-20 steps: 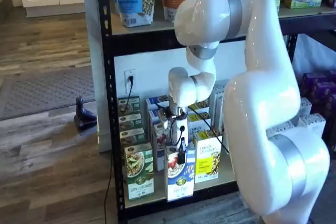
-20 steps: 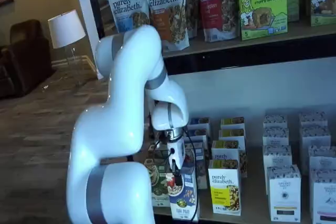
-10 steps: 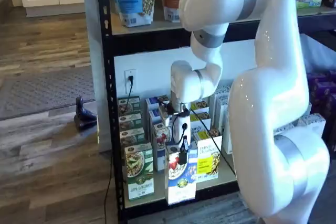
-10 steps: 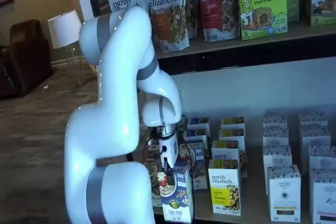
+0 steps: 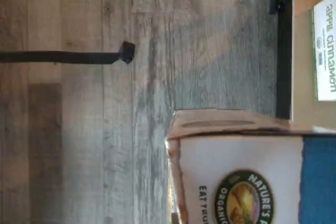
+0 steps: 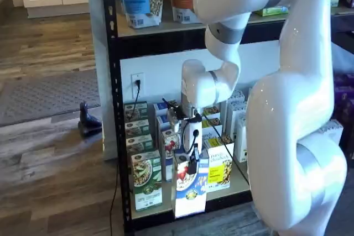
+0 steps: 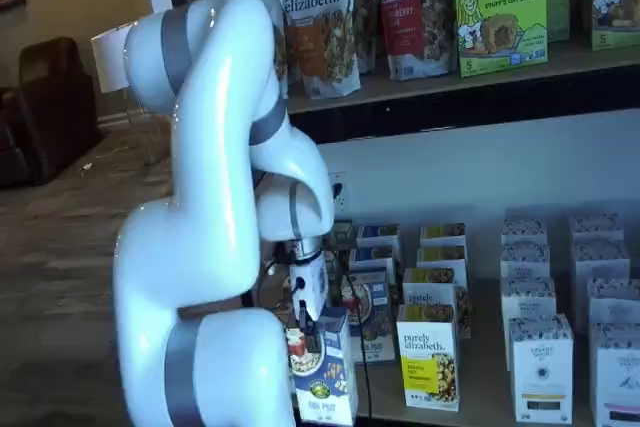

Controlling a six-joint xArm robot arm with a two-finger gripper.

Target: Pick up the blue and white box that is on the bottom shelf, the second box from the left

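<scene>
The blue and white box (image 6: 189, 190) (image 7: 320, 372) hangs upright at the front edge of the bottom shelf (image 6: 237, 184) (image 7: 482, 389), out of its row. My gripper (image 6: 192, 168) (image 7: 305, 317) comes down from above, shut on the box's top edge, as both shelf views show. In the wrist view the box (image 5: 236, 166) fills the near field, with its blue part, white part and round logo turned sideways. Beyond it are the shelf's black beam and tan deck (image 5: 301, 77). The fingers do not show in the wrist view.
A green and white carton (image 6: 146, 181) stands just left of the held box and a yellow carton (image 6: 219, 171) (image 7: 428, 358) just right. More cartons fill the rows behind. Granola bags (image 7: 320, 17) line the upper level. A black doorstop-like object (image 6: 87, 121) sits on the wood floor.
The box has come forward out of its row with the gripper, past the shelf's front edge. The arm's upper links have risen and swung back.
</scene>
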